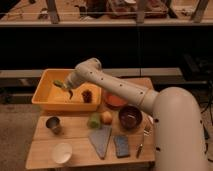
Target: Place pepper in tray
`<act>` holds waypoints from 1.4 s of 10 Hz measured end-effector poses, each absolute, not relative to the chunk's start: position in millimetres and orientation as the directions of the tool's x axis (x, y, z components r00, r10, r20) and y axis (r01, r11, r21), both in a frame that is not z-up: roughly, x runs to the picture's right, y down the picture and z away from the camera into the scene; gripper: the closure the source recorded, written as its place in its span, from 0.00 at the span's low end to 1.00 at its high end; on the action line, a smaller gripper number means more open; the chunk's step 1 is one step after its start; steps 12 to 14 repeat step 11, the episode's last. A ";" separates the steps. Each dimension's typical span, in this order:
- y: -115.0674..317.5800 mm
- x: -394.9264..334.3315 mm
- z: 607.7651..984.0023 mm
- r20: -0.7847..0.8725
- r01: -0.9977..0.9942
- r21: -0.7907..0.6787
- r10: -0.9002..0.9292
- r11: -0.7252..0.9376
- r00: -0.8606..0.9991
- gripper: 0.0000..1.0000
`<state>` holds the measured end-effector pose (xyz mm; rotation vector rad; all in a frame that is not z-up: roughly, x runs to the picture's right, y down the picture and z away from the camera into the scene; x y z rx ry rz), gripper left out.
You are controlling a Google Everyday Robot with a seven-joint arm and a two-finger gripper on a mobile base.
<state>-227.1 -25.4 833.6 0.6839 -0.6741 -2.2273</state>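
A dim workshop with dark shelving and metal framing lies behind a small wooden table point(75, 131) on which everything is set out. The white arm point(115, 86) reaches from the lower right across the table to its back left corner, where the gripper point(66, 88) hangs over the inside of the tray point(44, 99), the large yellow bin. The pepper point(62, 84) shows as a slim green shape right at the fingertips, being released from them and raised above the tray floor rather than lying on it. A small dark reddish object point(87, 95) rests inside the tray just right of the gripper, close to it but apart. Beside the tray's right wall sits the orange-red bowl point(115, 101), partly covered by the arm, and a darker brown bowl point(130, 116) stands near the table's right edge. In front of the tray are a rounded pale-green lump point(94, 120) and a yellowish fruit point(106, 117), touching or nearly so. Nearer the front lie a small metal cup point(53, 123), a white cup point(62, 151), a grey wedge-shaped piece point(101, 139), a blue sponge-like block point(121, 145) and a utensil point(142, 142).
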 end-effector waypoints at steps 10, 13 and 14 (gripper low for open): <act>-17.0 -242.2 847.4 -0.268 0.430 0.627 -0.698 -0.649 -0.664 0.20; -16.5 -243.4 847.2 -0.268 0.428 0.628 -0.697 -0.650 -0.665 0.20; -16.5 -243.4 847.2 -0.268 0.428 0.628 -0.697 -0.650 -0.665 0.20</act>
